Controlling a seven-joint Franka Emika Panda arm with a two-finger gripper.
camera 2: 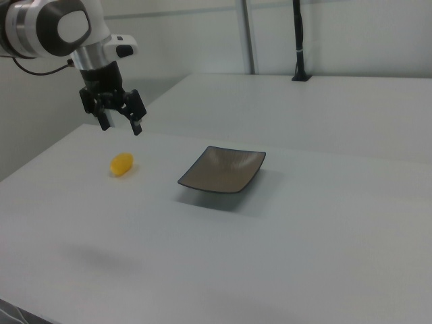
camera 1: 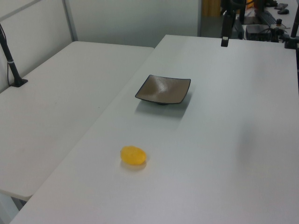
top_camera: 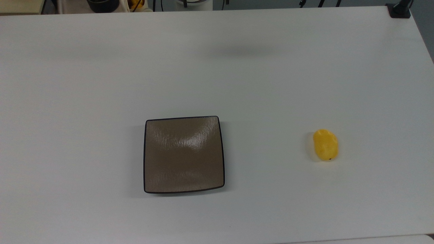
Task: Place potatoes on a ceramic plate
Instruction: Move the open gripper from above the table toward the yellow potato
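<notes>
Potato (top_camera: pixel 326 144) lies on the white bench (top_camera: pixel 101 67), well apart from the plate (top_camera: pixel 184 155), to the top view's right of it. Yellow, oval, dark spot at its near end in the top view. Plate square, brown, dark rim, nothing on it. In the right view the gripper (camera 2: pixel 121 123) hangs in the air, fingers apart, holding nothing, above and in front of the potato (camera 2: pixel 121 164), to the right view's left of the plate (camera 2: pixel 223 169).

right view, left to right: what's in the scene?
tool → potato → plate
</notes>
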